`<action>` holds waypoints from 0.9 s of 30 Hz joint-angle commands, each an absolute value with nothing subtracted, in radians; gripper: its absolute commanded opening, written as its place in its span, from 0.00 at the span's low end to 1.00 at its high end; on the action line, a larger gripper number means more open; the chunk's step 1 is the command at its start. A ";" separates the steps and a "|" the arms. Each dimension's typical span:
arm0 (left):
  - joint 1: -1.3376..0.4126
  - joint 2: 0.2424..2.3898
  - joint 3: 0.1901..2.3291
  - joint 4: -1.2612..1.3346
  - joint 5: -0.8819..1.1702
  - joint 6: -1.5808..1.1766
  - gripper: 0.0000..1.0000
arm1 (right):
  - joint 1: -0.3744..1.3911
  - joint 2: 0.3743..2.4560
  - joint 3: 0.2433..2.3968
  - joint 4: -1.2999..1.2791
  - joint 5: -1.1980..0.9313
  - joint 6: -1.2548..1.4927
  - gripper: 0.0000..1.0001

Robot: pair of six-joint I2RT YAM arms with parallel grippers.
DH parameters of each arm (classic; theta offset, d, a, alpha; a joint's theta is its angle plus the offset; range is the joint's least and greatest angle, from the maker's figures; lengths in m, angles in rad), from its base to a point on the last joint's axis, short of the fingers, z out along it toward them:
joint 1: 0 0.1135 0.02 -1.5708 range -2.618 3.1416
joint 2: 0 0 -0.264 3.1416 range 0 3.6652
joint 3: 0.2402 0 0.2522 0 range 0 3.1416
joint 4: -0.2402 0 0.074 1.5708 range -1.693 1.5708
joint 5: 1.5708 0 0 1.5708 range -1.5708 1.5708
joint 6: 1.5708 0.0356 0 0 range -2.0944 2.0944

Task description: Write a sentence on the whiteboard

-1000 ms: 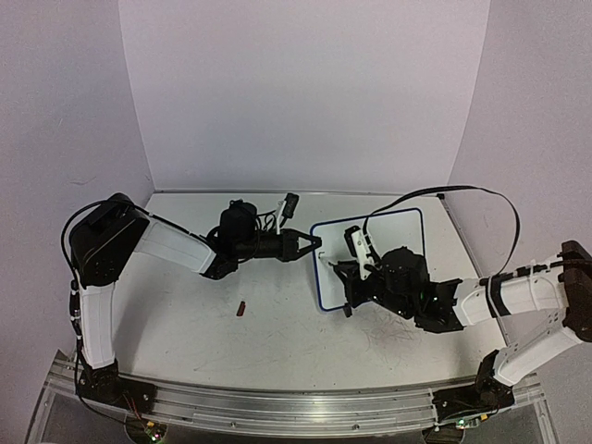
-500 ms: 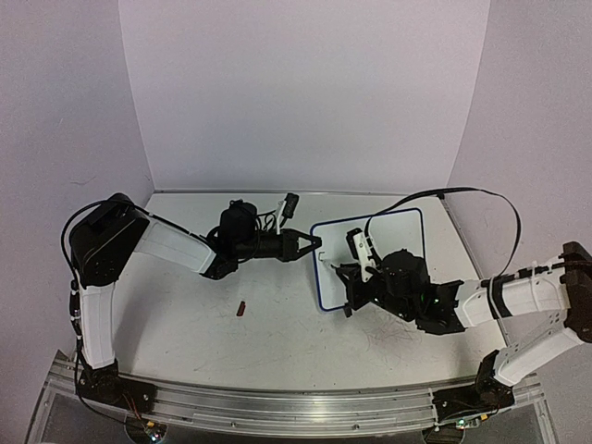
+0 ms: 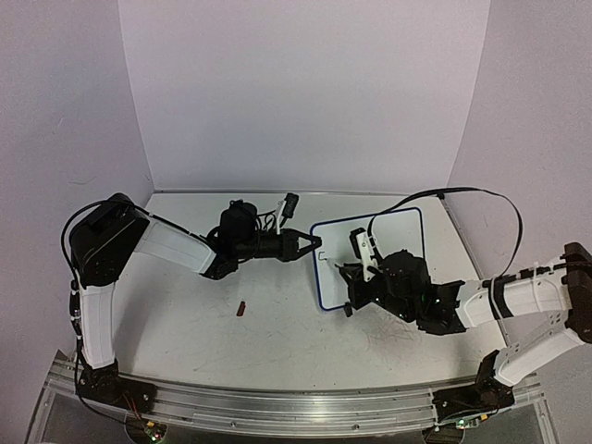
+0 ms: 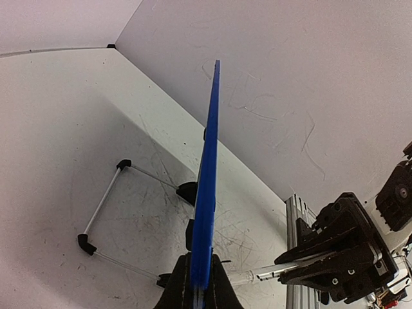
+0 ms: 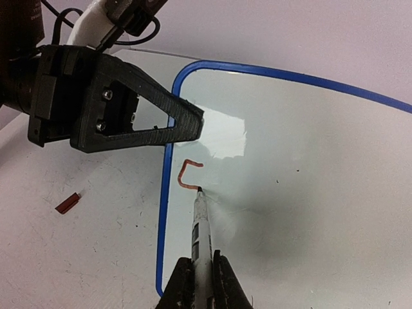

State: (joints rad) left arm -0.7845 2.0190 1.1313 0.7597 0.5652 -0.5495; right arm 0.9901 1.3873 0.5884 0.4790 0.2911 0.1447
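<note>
The whiteboard [image 3: 375,250] with its thin blue frame stands tilted on the table right of centre. My left gripper [image 3: 315,244] is shut on its left edge. In the left wrist view that blue edge [image 4: 207,180] runs up from between my left gripper's [image 4: 201,284] jaws. My right gripper [image 5: 201,267] is shut on a white marker [image 5: 201,232], whose tip touches the whiteboard [image 5: 302,161]. Of the sentence, one short reddish hook-shaped stroke [image 5: 185,174] shows near the board's left edge, ending at the tip. From above, my right gripper [image 3: 350,282] hangs over the board's lower left.
A small red marker cap [image 3: 242,309] lies on the table left of the board, also seen as the cap [image 5: 67,203] in the right wrist view. The board's wire stand [image 4: 103,209] and black feet [image 4: 187,192] rest on the scuffed table behind it. Walls close in at the back and sides.
My right gripper with the marker has shifted slightly to the right on the board. The left arm and the board have not moved.
</note>
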 commanded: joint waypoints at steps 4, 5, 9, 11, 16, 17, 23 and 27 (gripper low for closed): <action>-0.781 2.002 1.146 0.769 0.561 -0.558 0.01 | 0.986 1.373 0.581 0.433 0.353 0.172 0.00; -0.781 2.002 1.146 0.769 0.561 -0.558 0.01 | 0.986 1.373 0.580 0.432 0.351 0.174 0.00; -0.781 2.001 1.146 0.769 0.562 -0.558 0.01 | 0.986 1.371 0.575 0.429 0.338 0.179 0.00; -0.781 2.003 1.147 0.767 0.561 -0.558 0.01 | 0.986 1.371 0.574 0.428 0.333 0.183 0.00; -0.781 2.003 1.148 0.767 0.562 -0.558 0.01 | 0.987 1.362 0.566 0.425 0.328 0.193 0.00; -0.781 2.004 1.147 0.767 0.560 -0.558 0.01 | 0.986 1.361 0.565 0.424 0.328 0.194 0.00; -0.781 2.005 1.154 0.765 0.563 -0.560 0.01 | 0.992 1.361 0.560 0.421 0.318 0.200 0.00; -0.781 2.007 1.155 0.765 0.564 -0.561 0.00 | 0.999 1.368 0.562 0.422 0.309 0.199 0.00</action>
